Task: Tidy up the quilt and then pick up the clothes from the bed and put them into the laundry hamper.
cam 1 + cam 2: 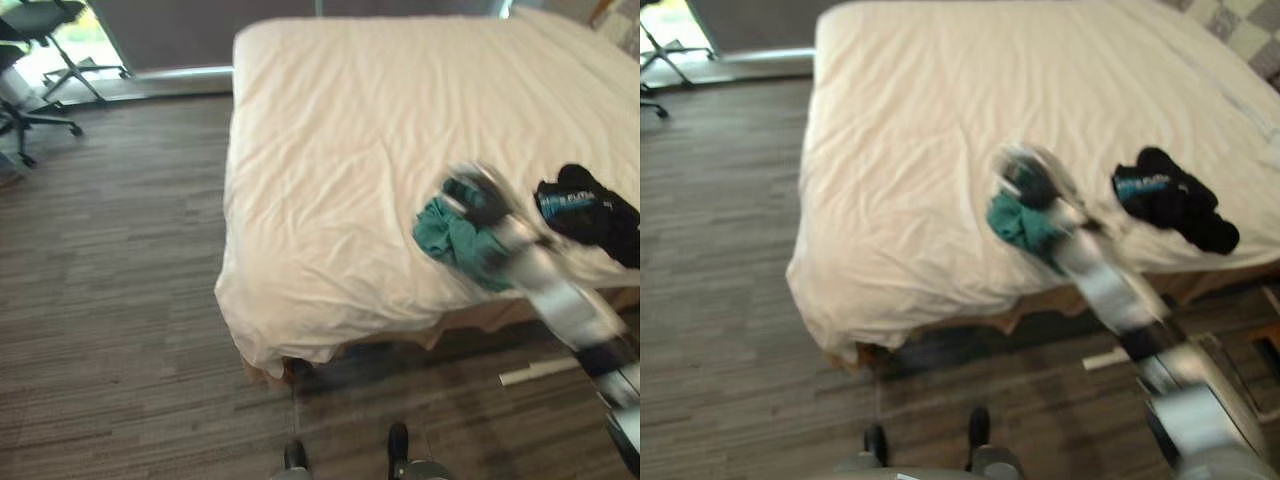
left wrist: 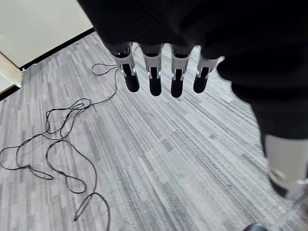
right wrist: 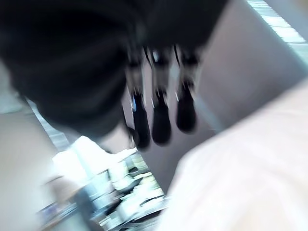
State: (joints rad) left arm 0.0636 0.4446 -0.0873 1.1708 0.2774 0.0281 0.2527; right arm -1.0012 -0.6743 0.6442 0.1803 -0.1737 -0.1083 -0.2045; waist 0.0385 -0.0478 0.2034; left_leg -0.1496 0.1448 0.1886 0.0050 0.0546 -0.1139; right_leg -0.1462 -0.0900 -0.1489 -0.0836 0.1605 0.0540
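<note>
- Quilt [image 1: 340, 160]: white, lying fairly smooth over the bed with light creases, draped over the near corner. We judge the tidying step still under way.
- Teal garment [image 1: 450, 240]: crumpled on the quilt near the bed's near edge. Black garment [image 1: 590, 210]: a heap further to the right, apart from the teal one.
- Right hand [image 1: 478, 195]: raised just over the teal garment; in its wrist view the fingers [image 3: 161, 120] hang straight and relaxed, holding nothing.
- Left hand [image 2: 163, 72]: idle, fingers straight, pointing down at the wood-grain floor [image 2: 159, 159].
- Step in hand, as we judge it: moving the empty right hand past the teal garment toward the bed's near corner. The next move calls for bringing the right hand to the bed's near left corner and leaving the teal cloth lying.
- Views compared: the eye views give both garments and the bed; the right wrist view gives the finger posture, with pale bedding beside. Office chairs [image 1: 40, 60] stand far left.
</note>
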